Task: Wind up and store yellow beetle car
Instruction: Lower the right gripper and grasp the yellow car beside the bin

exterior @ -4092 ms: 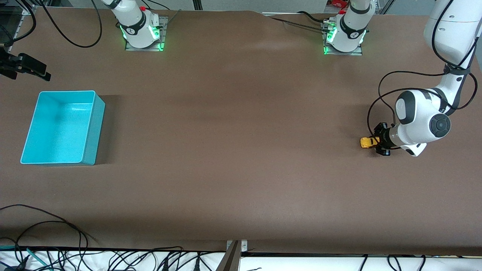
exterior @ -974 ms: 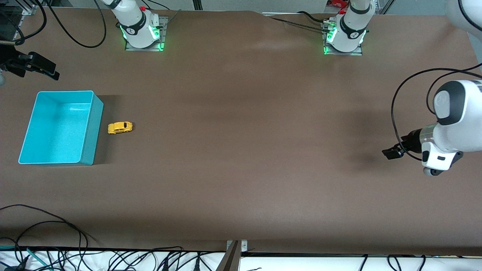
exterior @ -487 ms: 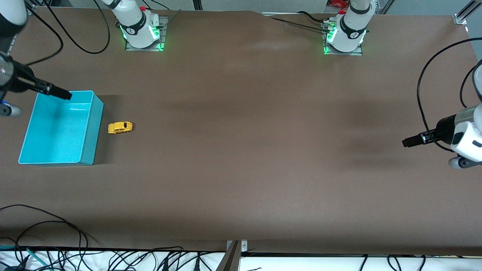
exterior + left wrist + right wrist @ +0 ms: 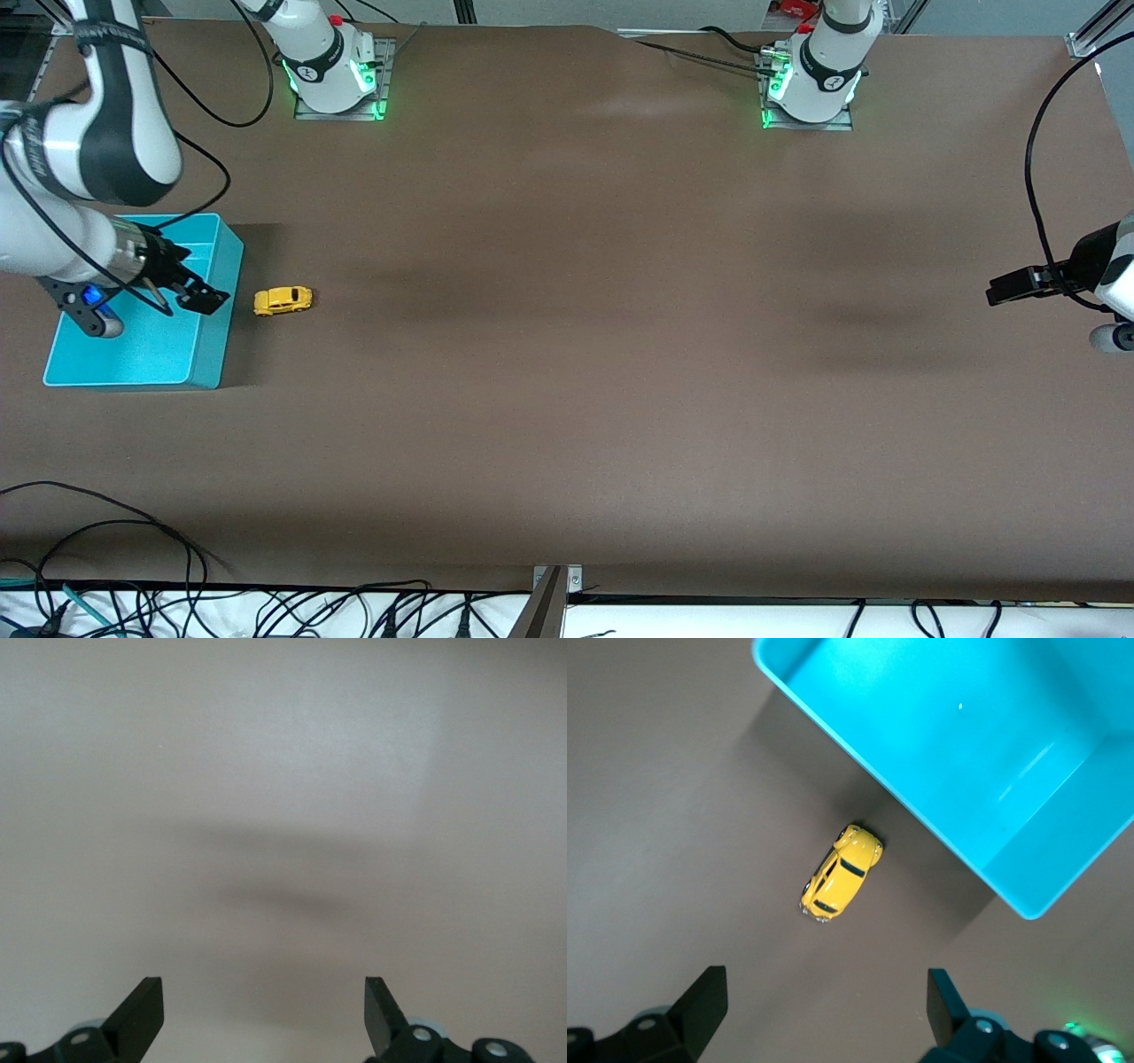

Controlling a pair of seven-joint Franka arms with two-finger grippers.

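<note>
The yellow beetle car stands on its wheels on the brown table, beside the turquoise bin toward the right arm's end. In the right wrist view the car lies just off the bin's wall, not touching it. My right gripper hangs open and empty over the bin's edge next to the car; its view shows bare table between the fingers. My left gripper is open and empty above the left arm's end of the table, over bare table in its own view.
The two arm bases stand along the table's edge farthest from the front camera. Loose cables lie on the table's nearest corner at the right arm's end. A metal bracket sits at the middle of the nearest edge.
The car left the left gripper and crossed the table to rest beside the bin. The left arm drew back toward its table end. The right arm swung down over the bin toward the car.
</note>
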